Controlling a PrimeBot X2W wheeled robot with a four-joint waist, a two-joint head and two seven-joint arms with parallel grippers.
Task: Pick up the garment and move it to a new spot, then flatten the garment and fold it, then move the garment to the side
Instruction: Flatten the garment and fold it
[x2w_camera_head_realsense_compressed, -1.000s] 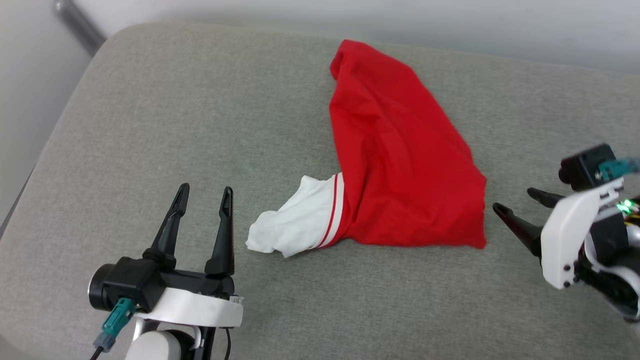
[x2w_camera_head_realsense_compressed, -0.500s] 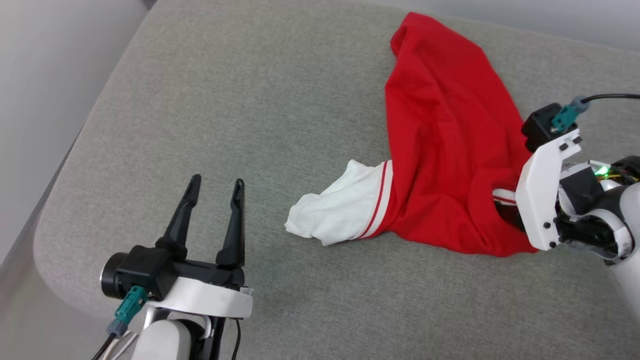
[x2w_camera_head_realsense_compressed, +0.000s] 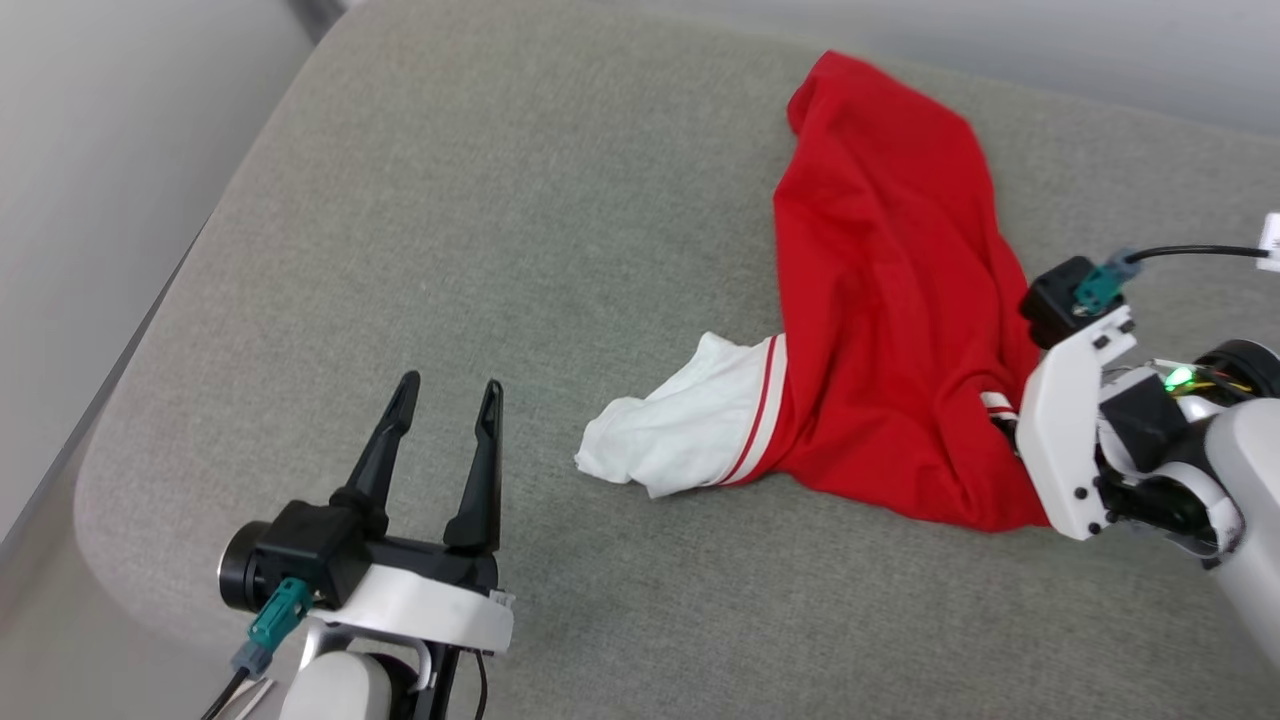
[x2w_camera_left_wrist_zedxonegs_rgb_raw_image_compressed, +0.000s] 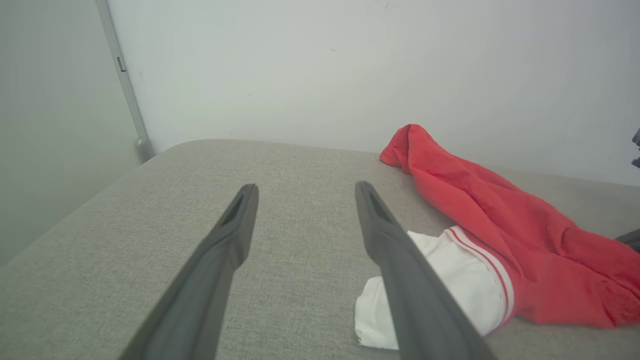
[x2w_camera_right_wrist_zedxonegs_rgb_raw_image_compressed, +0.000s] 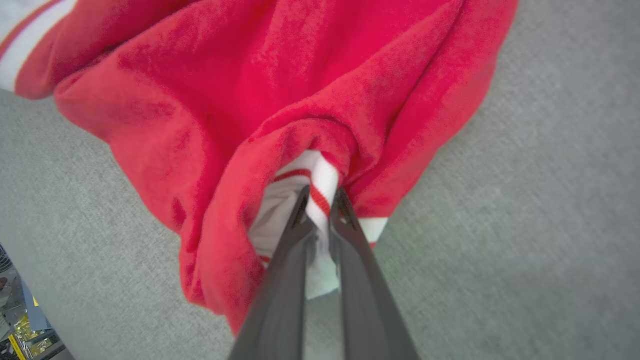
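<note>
A broad grey cushion (x2w_camera_head_realsense_compressed: 450, 220) carries everything. The garment (x2w_camera_head_realsense_compressed: 880, 330) lies on it as a long crumpled heap, and the rest is placed from that heap. Beyond the garment's far end rises a plain pale wall (x2w_camera_left_wrist_zedxonegs_rgb_raw_image_compressed: 350, 65), with a thin metal rail (x2w_camera_left_wrist_zedxonegs_rgb_raw_image_compressed: 125, 85) running down it well off toward the sleeve side. The garment is neither flat nor lifted: its red body is bunched lengthwise, with one white sleeve (x2w_camera_head_realsense_compressed: 680, 440) spilling from its near end onto bare cushion.

At the garment's near corner opposite that sleeve, the right gripper (x2w_camera_right_wrist_zedxonegs_rgb_raw_image_compressed: 321, 197) is buried in the folds. Its two fingers are drawn almost together on a strip of striped trim (x2w_camera_right_wrist_zedxonegs_rgb_raw_image_compressed: 320, 182) that peeps from under the red cloth. The hold looks deliberate, since a hemmed edge gives a firm pinch and a fair handle for carrying the heap to a new spot. The red cloth draped over the trim hides how many layers are caught.

The left gripper (x2w_camera_head_realsense_compressed: 447, 400) hangs over bare cushion near the white sleeve but apart from it, its fingers spread wide and holding nothing. It is probably placed to take that end, and nothing lies between it and the sleeve. A teal plug (x2w_camera_head_realsense_compressed: 1098, 285) with its black cable sits on the right wrist just beside the garment's edge and might snag cloth.
</note>
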